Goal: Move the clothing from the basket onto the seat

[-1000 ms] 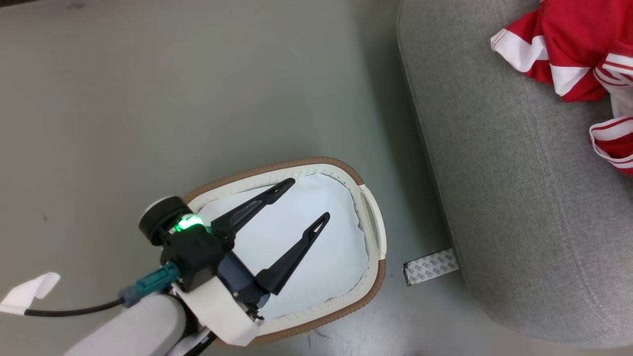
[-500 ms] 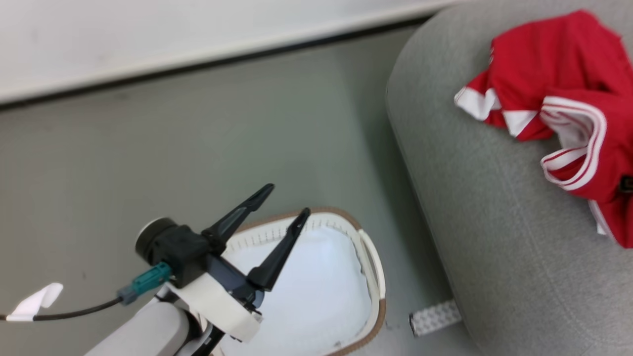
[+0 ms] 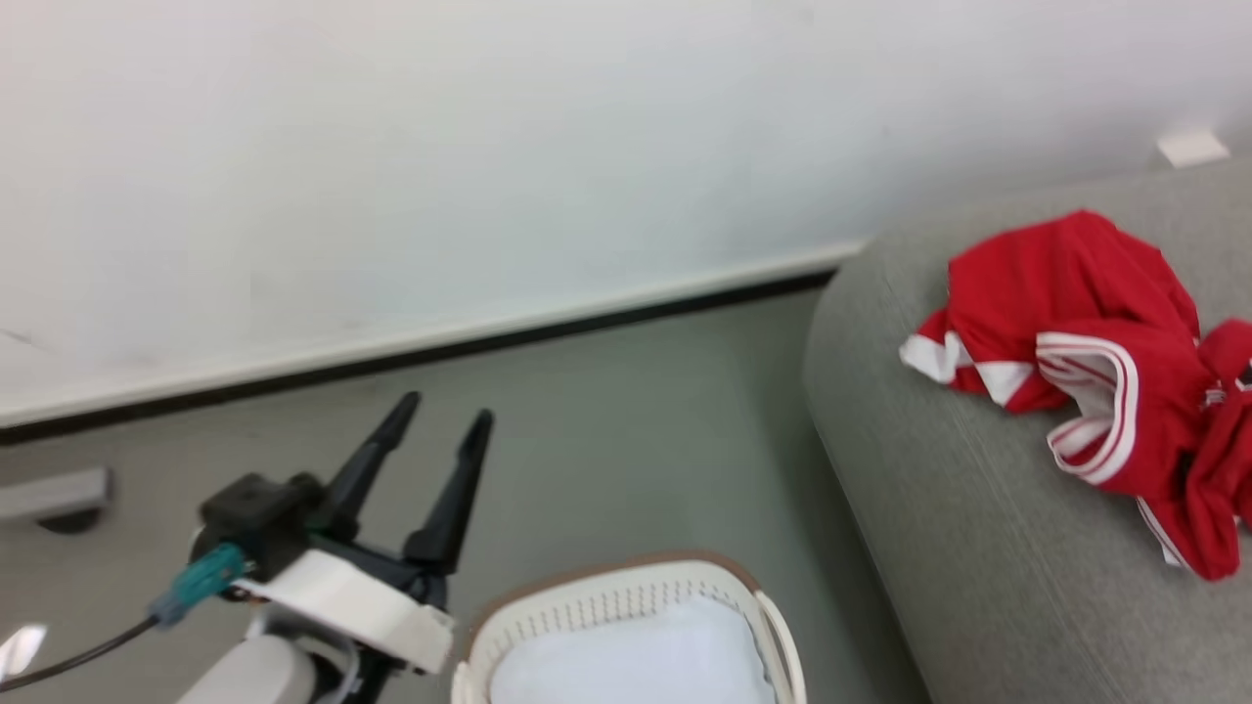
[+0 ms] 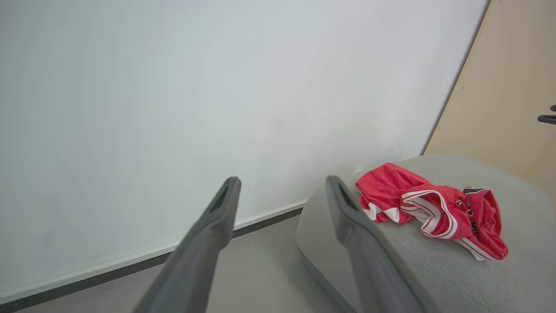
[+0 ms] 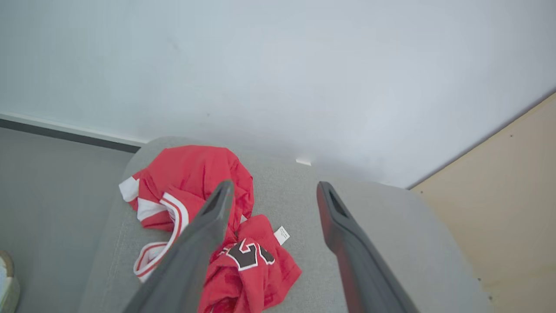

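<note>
Head view: we see the clothing point(image 3: 1086, 362) heaped on the seat point(image 3: 929, 508) at 3 o'clock.
Basket point(image 3: 626, 577): at 6 o'clock, just beside the seat.
Left gripper point(image 3: 443, 411): at 8 o'clock, fingers spread, holding nothing.
Right gripper point(image 5: 274, 186): our right wrist view has its fingers apart, empty, pointing past the clothing toward the wall.

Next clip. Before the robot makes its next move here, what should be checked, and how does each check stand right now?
1. Left gripper empty, jaws apart: ok.
2. Right gripper empty, jaws apart, above the seat: ok.
3. Clothing lying on the seat: ok.
4. Clothing back from the seat's rounded edge, nothing hanging over it: ok.
5. Basket emptied: the visible part of its inside is plain white, but the rest is cut off by the picture's edge: cannot tell.
</note>
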Robot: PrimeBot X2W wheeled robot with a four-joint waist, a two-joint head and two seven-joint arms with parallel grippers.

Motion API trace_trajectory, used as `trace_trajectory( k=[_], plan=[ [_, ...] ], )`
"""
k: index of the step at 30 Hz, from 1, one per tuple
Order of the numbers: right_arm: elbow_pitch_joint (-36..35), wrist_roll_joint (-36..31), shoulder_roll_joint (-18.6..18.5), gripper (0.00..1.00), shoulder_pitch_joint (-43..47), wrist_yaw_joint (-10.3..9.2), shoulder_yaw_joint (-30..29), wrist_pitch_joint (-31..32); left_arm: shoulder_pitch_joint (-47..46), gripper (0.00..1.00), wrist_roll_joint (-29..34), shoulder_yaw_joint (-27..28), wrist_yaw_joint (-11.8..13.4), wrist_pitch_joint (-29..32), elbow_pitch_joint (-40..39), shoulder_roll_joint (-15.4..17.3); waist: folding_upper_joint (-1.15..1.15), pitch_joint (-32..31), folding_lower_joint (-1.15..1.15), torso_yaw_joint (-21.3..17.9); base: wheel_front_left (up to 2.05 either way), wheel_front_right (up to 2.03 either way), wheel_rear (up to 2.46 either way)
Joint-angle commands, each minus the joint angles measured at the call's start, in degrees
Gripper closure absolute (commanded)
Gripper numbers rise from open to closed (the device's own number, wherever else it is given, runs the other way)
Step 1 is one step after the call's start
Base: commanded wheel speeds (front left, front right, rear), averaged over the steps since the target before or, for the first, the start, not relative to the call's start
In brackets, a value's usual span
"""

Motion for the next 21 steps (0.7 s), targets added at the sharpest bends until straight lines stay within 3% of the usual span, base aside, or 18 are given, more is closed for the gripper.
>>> trace_trajectory(
  k=[1, 7, 11, 21],
  plan=[
    [-1.4, 0.9, 1.6, 0.00, 1.7, -0.13, -0.4, -1.6, 1.9, 0.00, 0.2, 1.9, 0.7, 0.0, -0.1, 0.1, 0.00, -3.9, 0.02, 3.2, 0.00, 0.00, 0.00],
    [-7.1, 0.5, 8.6, 0.00, 6.7, -0.13, -3.6, -8.6, 7.3, 0.00, 1.5, 9.6, 2.4, 0.0, -0.3, -0.9, 0.00, -5.6, 0.02, 6.5, 0.00, 0.00, 0.00],
    [-10.0, -1.8, 14.6, 0.00, 11.5, -0.13, -6.6, -13.5, 11.5, 0.00, 3.0, 14.5, 2.3, 0.0, -0.4, -2.8, 0.00, -6.2, 0.02, 8.5, 0.00, 0.00, 0.00],
    [-11.5, -11.8, 31.4, 0.00, 26.7, -0.13, -10.1, -30.1, 18.9, 0.00, 9.7, 23.6, -3.6, 0.0, 3.8, -11.6, 0.00, -7.0, 0.02, 11.4, 0.00, 0.00, 0.00]
  ],
)
